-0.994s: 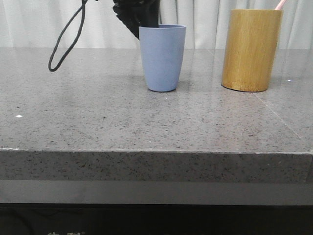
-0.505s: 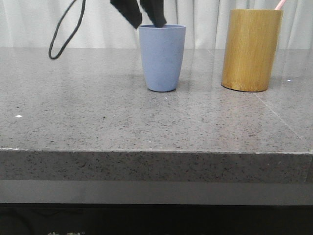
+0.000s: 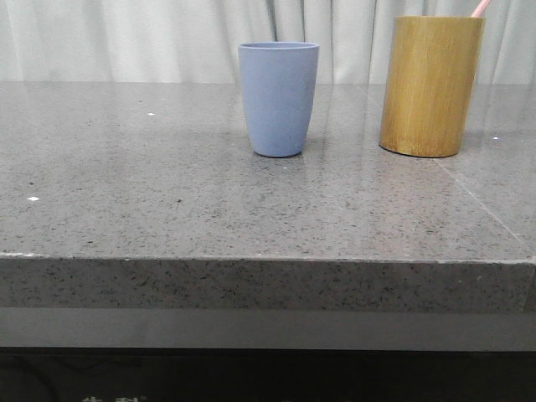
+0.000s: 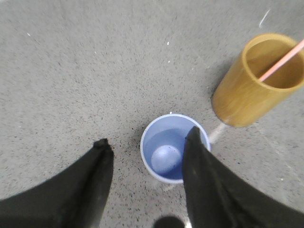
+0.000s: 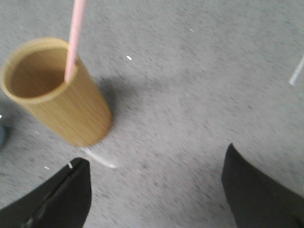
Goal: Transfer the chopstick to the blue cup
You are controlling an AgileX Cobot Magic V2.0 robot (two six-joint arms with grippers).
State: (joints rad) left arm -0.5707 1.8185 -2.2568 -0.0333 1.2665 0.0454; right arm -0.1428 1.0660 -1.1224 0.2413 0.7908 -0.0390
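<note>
A grey speckled stone worktop is seen across the front view, backed by a pale curtain. On it, toward two o'clock from the centre of that view, a tall yellow-brown bamboo holder is stood upright. The blue cup is placed upright at about twelve o'clock, apart from the holder and to its left, with bare worktop between them. In the left wrist view the cup's inside is shown with a pale blue ball in it.

The left hand is held above the worktop with its two dark fingers spread wide; nothing is gripped between them. One finger is seen over the near rim of the blue cup, the other off to the cup's side over bare stone. The right hand is likewise spread wide and holds nothing, its fingers seen over bare worktop beside the bamboo holder.

The chopstick is stood inside the bamboo holder, leaning against its rim, with its pink upper end sticking out above the rim at one o'clock. It is touched by neither hand.
</note>
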